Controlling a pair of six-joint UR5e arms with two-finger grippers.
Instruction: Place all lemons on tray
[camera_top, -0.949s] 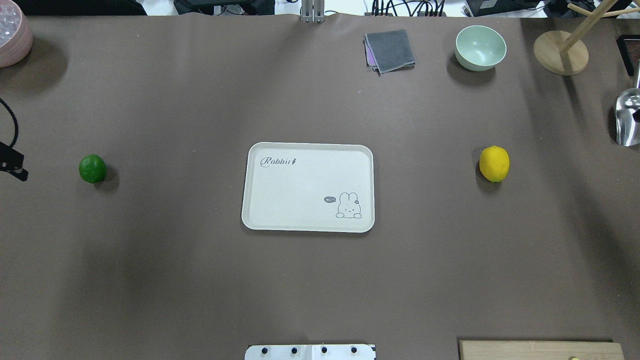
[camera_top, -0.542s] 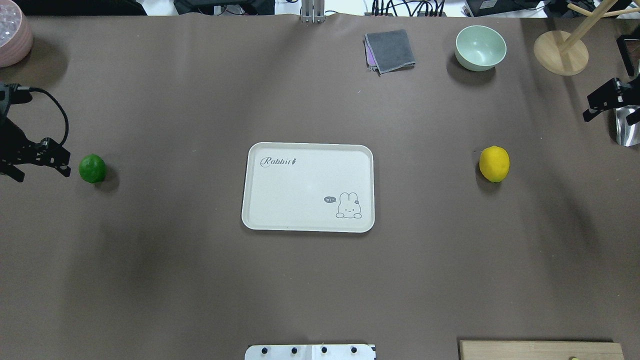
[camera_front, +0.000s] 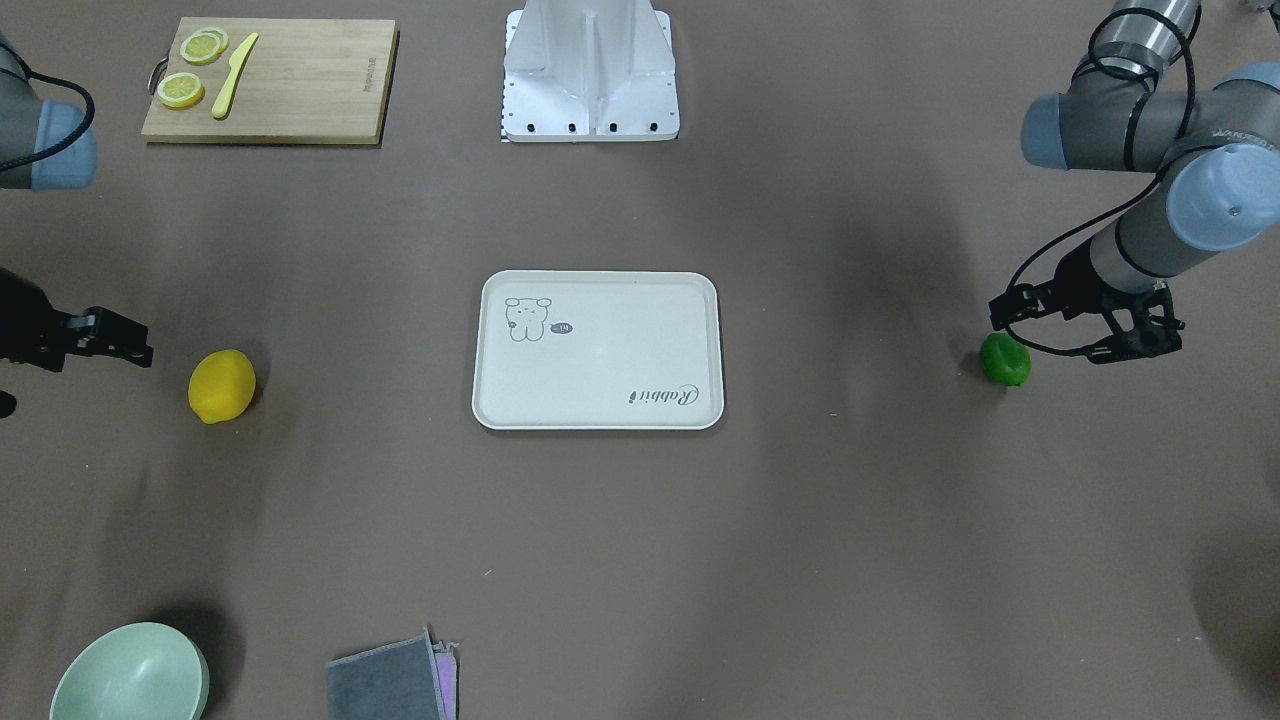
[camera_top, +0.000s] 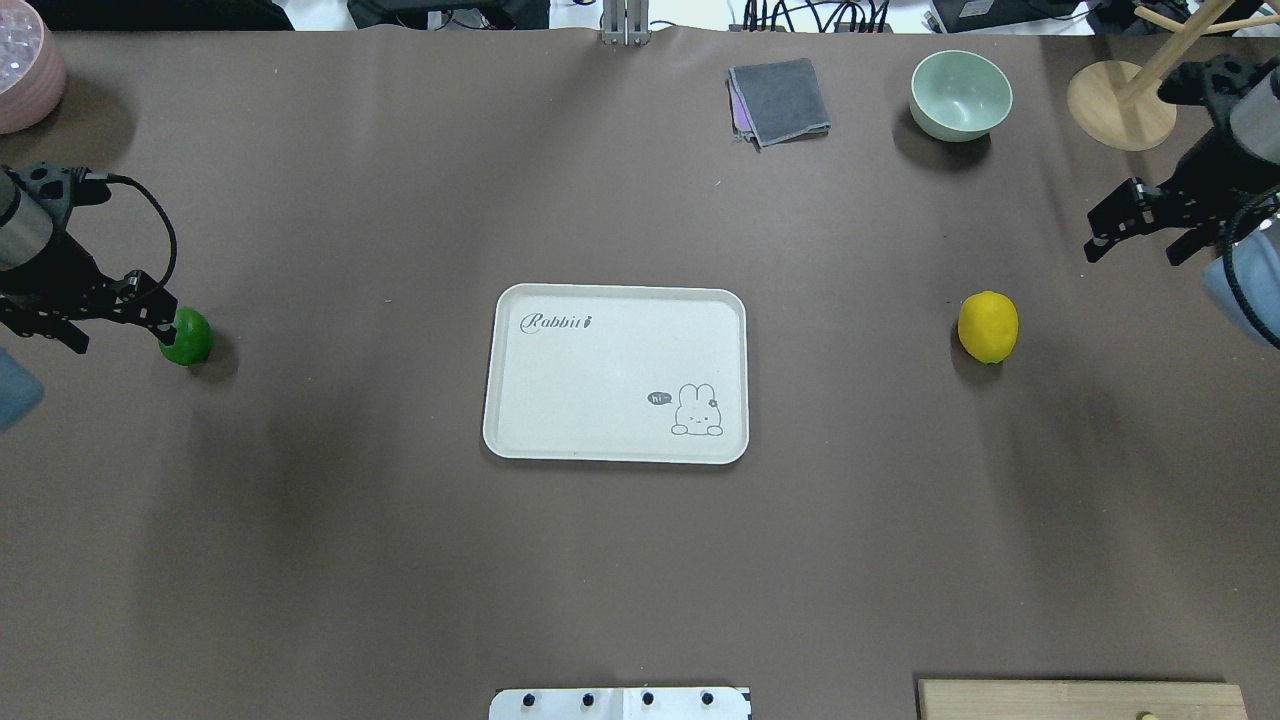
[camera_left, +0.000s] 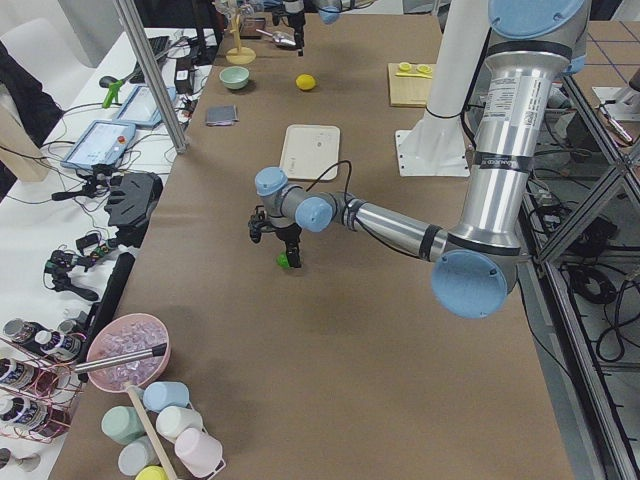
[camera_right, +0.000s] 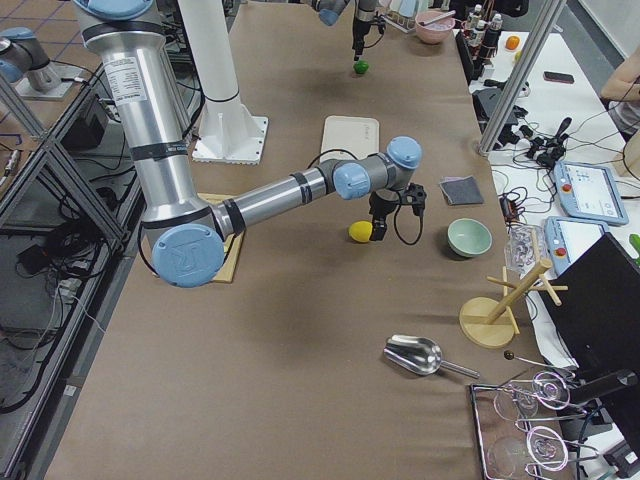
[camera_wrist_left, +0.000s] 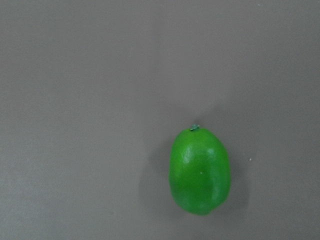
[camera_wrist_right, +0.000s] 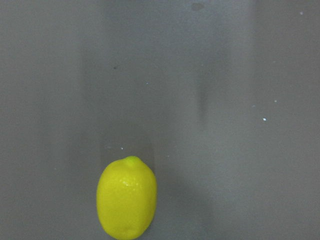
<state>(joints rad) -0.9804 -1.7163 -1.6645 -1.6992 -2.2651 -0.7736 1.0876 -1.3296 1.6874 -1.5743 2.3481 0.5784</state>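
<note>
Nothing is on the tray (camera_top: 600, 375) yet, so both placements are left to do. The green lemon (camera_top: 188, 337) lies on the table (camera_top: 640, 580) well off to the tray's left, and the yellow lemon (camera_top: 988, 327) well off to its right. The left gripper (camera_top: 115, 330) hangs just beside the green lemon, fingers spread and holding nothing. The right gripper (camera_top: 1132, 252) is near the yellow lemon, not over it, and is likewise spread and empty. Judging by this, the task is barely begun.
</note>
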